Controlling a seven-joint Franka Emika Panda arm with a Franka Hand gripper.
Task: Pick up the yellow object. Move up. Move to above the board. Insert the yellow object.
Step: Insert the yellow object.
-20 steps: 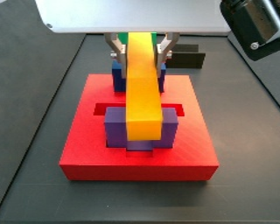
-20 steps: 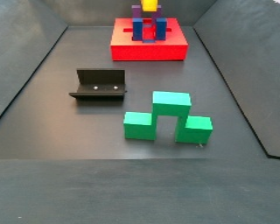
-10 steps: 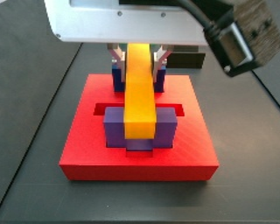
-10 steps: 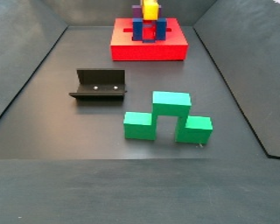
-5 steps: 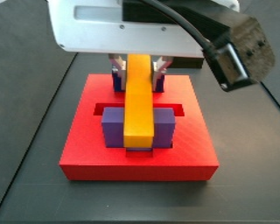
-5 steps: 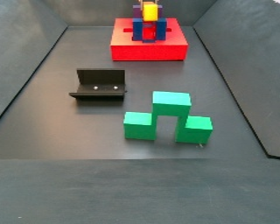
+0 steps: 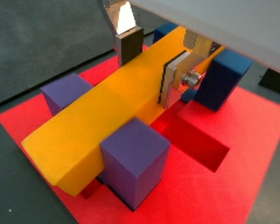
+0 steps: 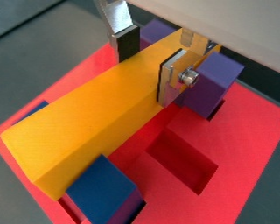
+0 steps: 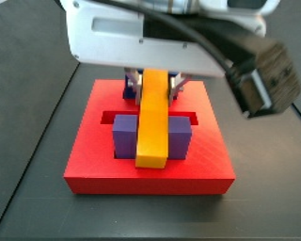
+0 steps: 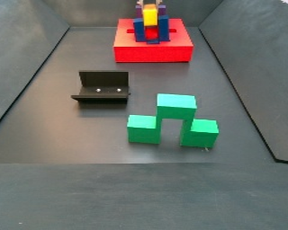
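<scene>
The yellow object [image 9: 152, 122] is a long bar lying flat over the middle of the red board [image 9: 102, 174], between two purple blocks [image 9: 121, 137]. My gripper [image 9: 153, 83] is at the bar's middle, and its jaws stand on either side of the bar, shut on it. Both wrist views show the bar [image 7: 101, 122] [image 8: 90, 131] running away from my gripper [image 7: 152, 59] [image 8: 150, 59] over the board [image 7: 230, 197] [image 8: 254, 131]. In a side view the bar [image 10: 148, 15] stands out above the board [image 10: 153, 52] at the far end of the floor.
Purple [image 7: 136, 159] and blue [image 7: 227, 74] blocks stand on the board close beside the bar. An open square recess [image 8: 184, 162] lies in the board next to it. The fixture [image 10: 102, 87] and a green stepped block [image 10: 171, 119] stand on the dark floor away from the board.
My gripper has come down with the yellow object. The bar now sits lower, between the purple blocks on the board.
</scene>
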